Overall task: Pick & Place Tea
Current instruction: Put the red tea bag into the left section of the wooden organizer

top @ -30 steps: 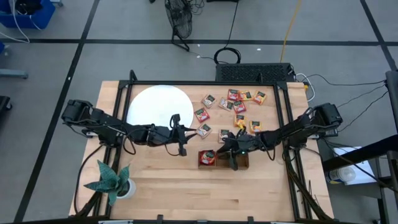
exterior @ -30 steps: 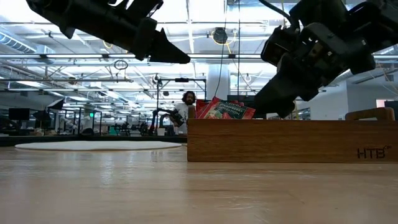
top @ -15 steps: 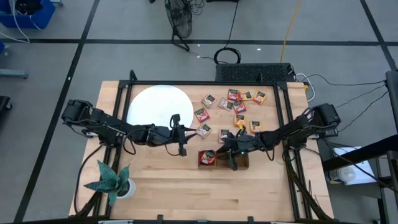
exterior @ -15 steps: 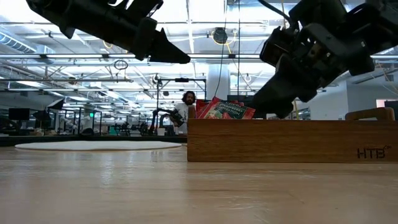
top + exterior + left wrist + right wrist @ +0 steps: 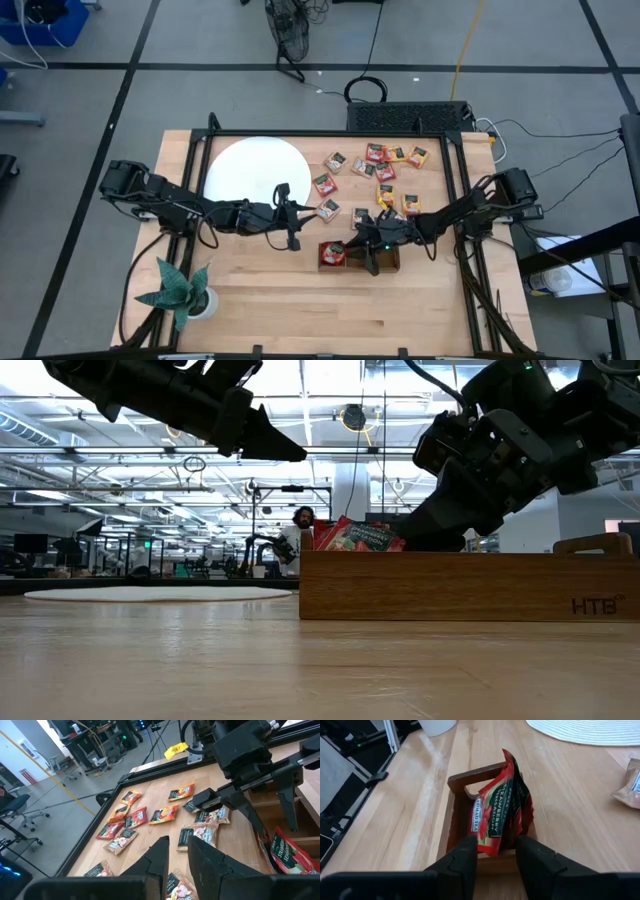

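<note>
Red tea sachets [image 5: 500,810] stand on edge in the end compartment of the brown wooden tray [image 5: 457,782], leaning on each other. They also show as red sachets [image 5: 332,253] from above and poke over the tray wall [image 5: 460,585]. My right gripper [image 5: 496,846] is open just over that compartment, one finger on each side of the front sachet's lower corner. Loose sachets [image 5: 378,170] lie flat on the table beyond the tray. My left gripper [image 5: 292,240] is partly open and hovers left of the tray, holding nothing. My right gripper stands open around the lower corner [image 5: 492,851] of the front red sachet, coming slanting from above and from the table's right. I cannot tell whether either finger [image 5: 465,857] touches the wrapper. The sachet rests in the tray compartment.
A white disc [image 5: 255,170] lies at the far left of the table, and a potted plant [image 5: 180,292] stands at the near left corner. Bare wood lies near the tray. A person [image 5: 300,535] shows far off in the room behind.
My right gripper has moved a little toward the table's left and sunk lower over the tray's end compartment.
</note>
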Robot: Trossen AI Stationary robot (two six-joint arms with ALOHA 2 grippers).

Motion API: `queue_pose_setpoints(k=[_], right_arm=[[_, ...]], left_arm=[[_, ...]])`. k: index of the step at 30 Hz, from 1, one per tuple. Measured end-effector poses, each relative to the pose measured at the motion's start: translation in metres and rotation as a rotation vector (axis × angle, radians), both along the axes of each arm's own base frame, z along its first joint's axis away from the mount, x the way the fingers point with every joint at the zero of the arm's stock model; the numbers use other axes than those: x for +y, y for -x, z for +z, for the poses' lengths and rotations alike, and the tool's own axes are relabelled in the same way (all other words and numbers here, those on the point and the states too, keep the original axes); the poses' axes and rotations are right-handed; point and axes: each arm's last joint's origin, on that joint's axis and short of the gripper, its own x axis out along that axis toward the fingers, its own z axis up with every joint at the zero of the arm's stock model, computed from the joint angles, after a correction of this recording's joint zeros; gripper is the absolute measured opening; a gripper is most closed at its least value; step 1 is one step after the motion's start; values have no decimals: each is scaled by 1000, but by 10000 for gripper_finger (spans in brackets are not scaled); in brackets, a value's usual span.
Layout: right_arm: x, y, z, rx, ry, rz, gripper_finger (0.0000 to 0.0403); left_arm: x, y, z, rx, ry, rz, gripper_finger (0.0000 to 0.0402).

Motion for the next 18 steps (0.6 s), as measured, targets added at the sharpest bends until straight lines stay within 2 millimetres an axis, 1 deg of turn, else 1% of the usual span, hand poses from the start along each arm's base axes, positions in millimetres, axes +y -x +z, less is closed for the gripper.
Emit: queue_pose_setpoints(k=[2,7,12,18], right_arm=[[0,0,0,-4,17,8,91],[0,0,0,-13,67,32,13],[0,0,1,-21,101,33,2],[0,-2,4,-36,119,30,1]], left_arm=[[0,0,0,0,0,0,77],[0,0,0,0,1,0,76],[0,0,0,-1,1,0,77],[0,0,0,-1,2,1,76]])
